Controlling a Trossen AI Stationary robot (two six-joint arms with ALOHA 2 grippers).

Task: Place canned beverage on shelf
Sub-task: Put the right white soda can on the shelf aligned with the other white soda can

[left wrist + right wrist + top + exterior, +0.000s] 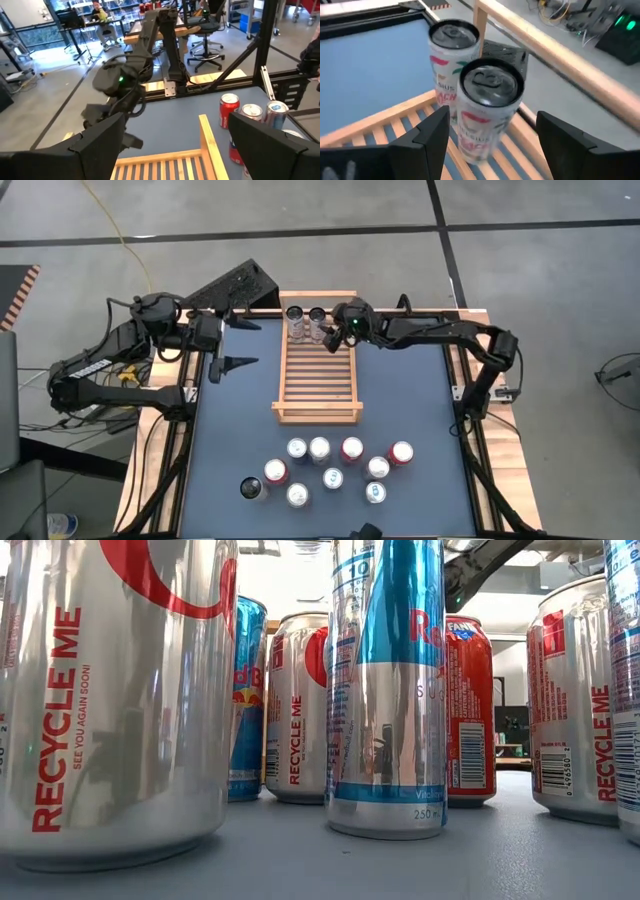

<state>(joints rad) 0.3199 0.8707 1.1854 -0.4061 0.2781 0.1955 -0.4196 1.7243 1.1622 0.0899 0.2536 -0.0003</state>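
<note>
my right tool [330,340] sits over the far end of the shelf [317,380], its fingers spread on either side of the nearer of two tall white cans [487,107]. the fingers stand wider than the can and i see a gap on each side in my right wrist view, so i judge it is not gripped: the can stands upright on the slats on its own. the second can [451,60] stands just beside it, against the far rail, both tucked into the back row so that the rest of the slats stay free for more. whether the two cans actually touch i cannot quite tell from the overhead view.

my left tool [232,340] waits off the left side of the shelf, over the bare blue desk [240,420], fingers wide apart and holding nothing; it is parked there so it does not crowd the right arm's work.

the remaining cans [335,465] stand in a loose cluster at the near end of the desk, well apart from the shelf, upright so a tool can come down around any one of them. i judge the next call is to lift clear without tipping the placed can.
</note>
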